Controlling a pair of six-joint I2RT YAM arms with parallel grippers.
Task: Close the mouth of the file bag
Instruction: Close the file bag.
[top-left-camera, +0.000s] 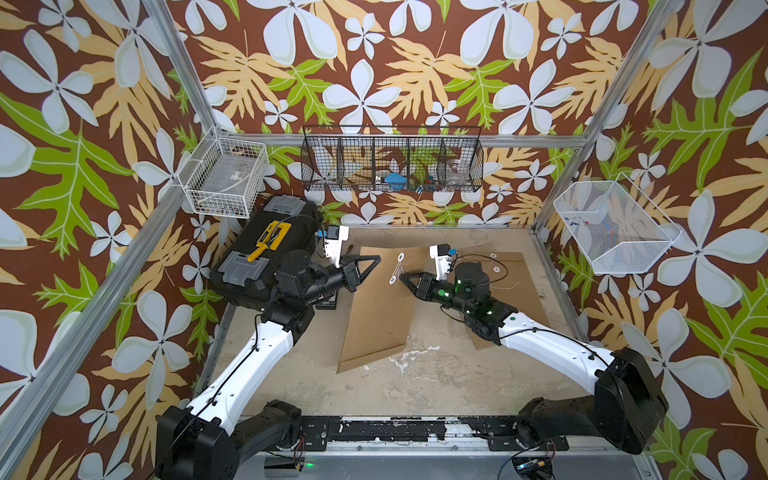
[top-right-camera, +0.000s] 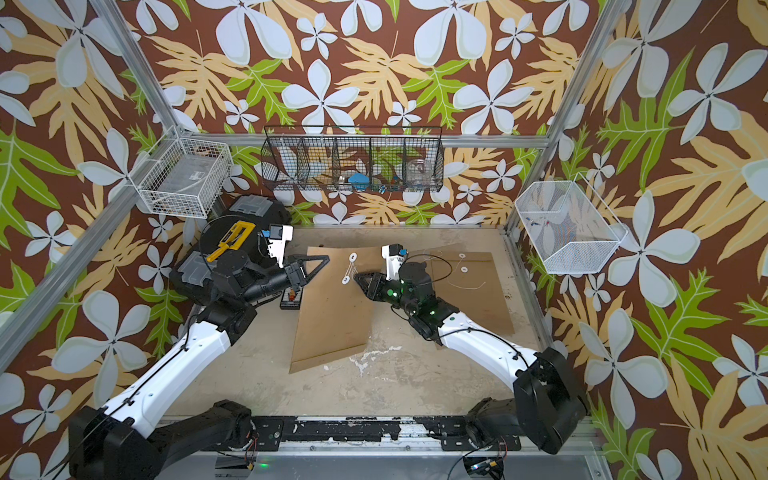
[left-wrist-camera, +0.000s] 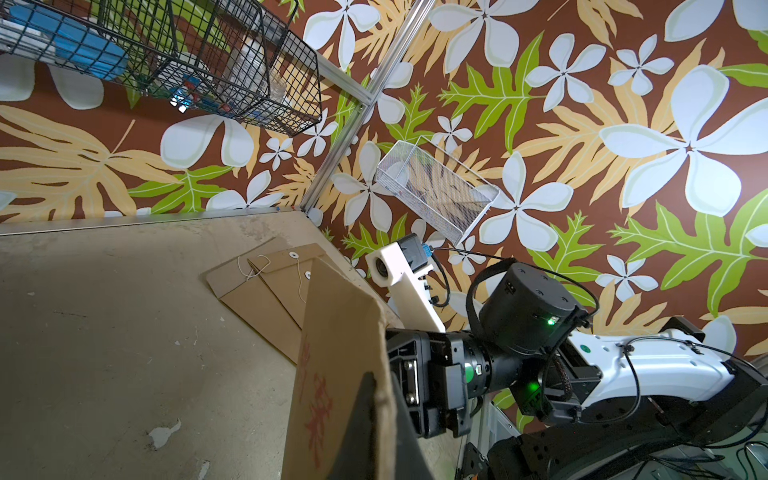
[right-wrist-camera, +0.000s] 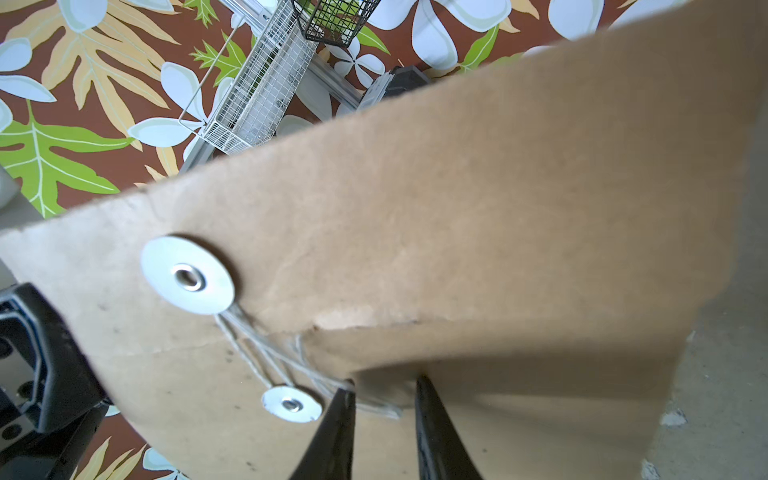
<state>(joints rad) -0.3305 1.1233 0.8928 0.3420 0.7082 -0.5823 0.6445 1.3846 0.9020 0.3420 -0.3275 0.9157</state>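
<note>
file bag: centre frame on desk, long axis up-down, mouth uppermost | left gripper: shut on bag's upper-left edge | right gripper: nearer arm, just right of lower button, narrowly parted around string

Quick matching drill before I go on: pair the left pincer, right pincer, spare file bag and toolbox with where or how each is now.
1 left pincer
2 right pincer
3 spare file bag
4 toolbox

A lying flat at the right side of the table
B jaws apart at the string
C at the table's left side
D shut on the edge of the raised file bag

Pairs: 1-D, 2-B, 3-A, 4-C
</note>
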